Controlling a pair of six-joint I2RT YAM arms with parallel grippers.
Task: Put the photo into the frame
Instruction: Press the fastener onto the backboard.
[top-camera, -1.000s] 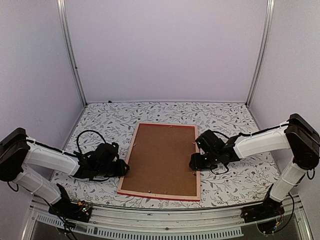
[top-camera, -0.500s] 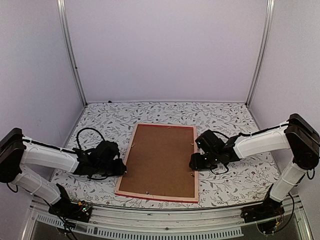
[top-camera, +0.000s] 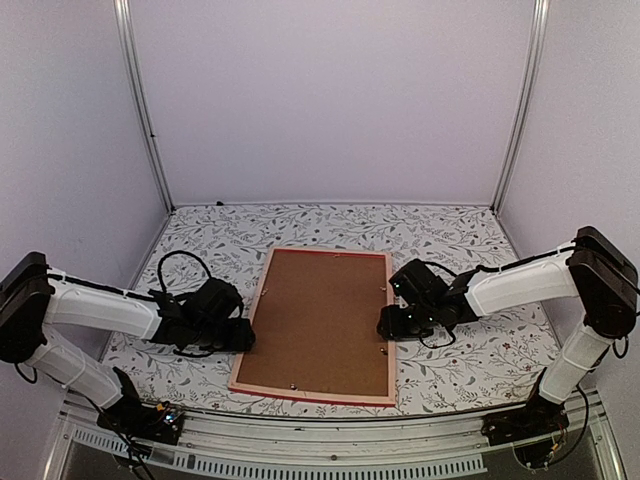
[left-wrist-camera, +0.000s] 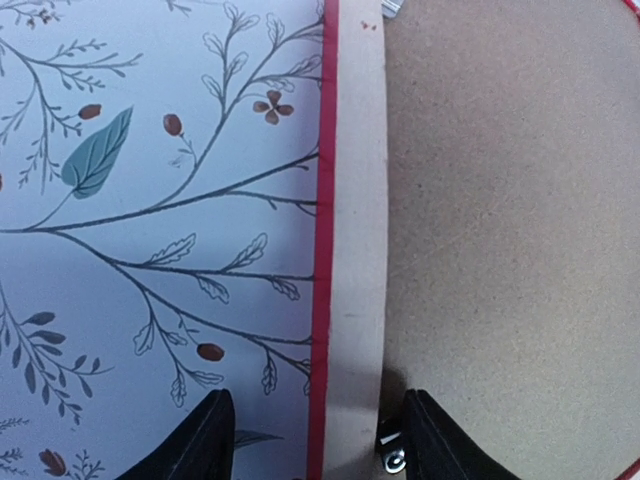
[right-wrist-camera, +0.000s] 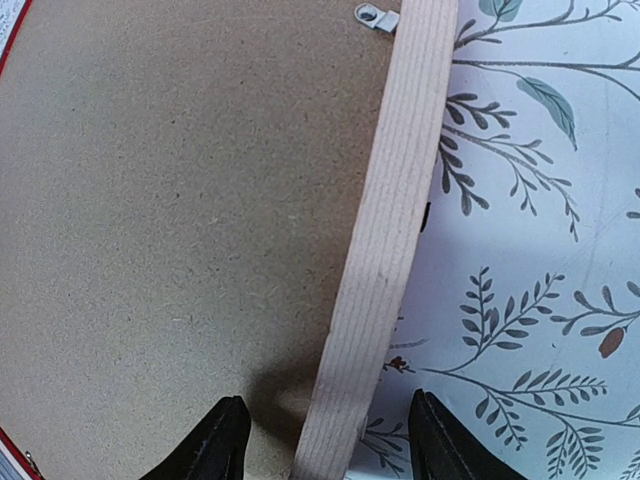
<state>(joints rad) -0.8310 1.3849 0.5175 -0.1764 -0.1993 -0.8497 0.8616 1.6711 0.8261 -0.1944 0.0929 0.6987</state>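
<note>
The frame (top-camera: 262, 296) lies face down in the middle of the table, pale wood rails up, a thin red edge showing, with the brown backing board (top-camera: 320, 320) filling it. The photo is hidden. My left gripper (top-camera: 243, 338) is open, its jaws straddling the frame's left rail (left-wrist-camera: 352, 250) without gripping it. My right gripper (top-camera: 384, 327) is open, its jaws straddling the right rail (right-wrist-camera: 385, 250). A small metal clip (left-wrist-camera: 392, 458) shows beside the left rail and another metal clip (right-wrist-camera: 372, 16) beside the right rail.
The table wears a floral leaf-patterned cloth (top-camera: 200, 240). White walls and metal posts (top-camera: 140, 100) enclose the back and sides. A black cable (top-camera: 165, 275) loops from the left arm.
The frame has settled flat on the table, its near edge shifting slightly left. My left gripper has moved a little toward the frame. The right arm has barely moved.
</note>
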